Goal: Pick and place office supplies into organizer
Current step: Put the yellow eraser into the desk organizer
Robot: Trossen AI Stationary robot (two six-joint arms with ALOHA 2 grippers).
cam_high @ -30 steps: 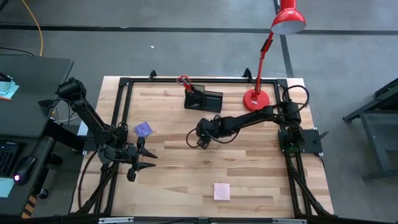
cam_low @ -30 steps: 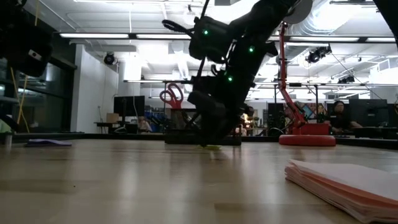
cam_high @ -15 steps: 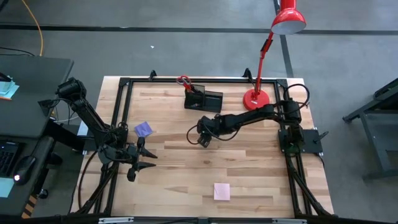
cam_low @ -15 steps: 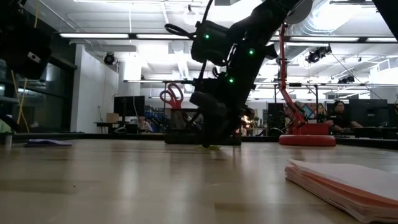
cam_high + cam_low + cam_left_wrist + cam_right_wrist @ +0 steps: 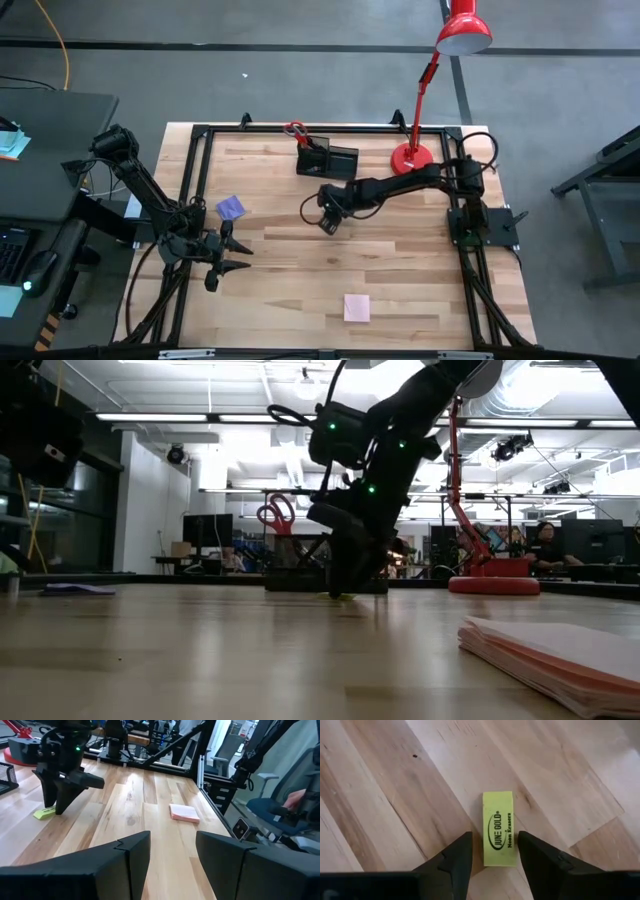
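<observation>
A small yellow eraser (image 5: 498, 829) lies flat on the wooden table near its middle. My right gripper (image 5: 495, 855) points down over it, open. One finger stands on each long side of the eraser with a thin gap to it; from the left wrist view the same gripper (image 5: 57, 805) stands beside the eraser (image 5: 45, 812). The black organizer (image 5: 327, 158) stands at the far side, with red-handled scissors (image 5: 294, 130) upright in its cup section. A purple note pad (image 5: 231, 207) and a pink note pad (image 5: 356, 307) lie flat on the table. My left gripper (image 5: 245, 257) waits open at the left edge.
The red desk lamp's round base (image 5: 412, 160) stands at the far right, next to the organizer, and its arm rises over the table's far edge. A black frame (image 5: 200, 135) runs round the table. Bare wood (image 5: 300, 280) lies between the eraser and the pink pad.
My right gripper has turned a little at the wrist and shifted slightly toward the far edge over the eraser. Its fingers have drawn closer together on either side of the eraser. The eraser has stayed where it was.
</observation>
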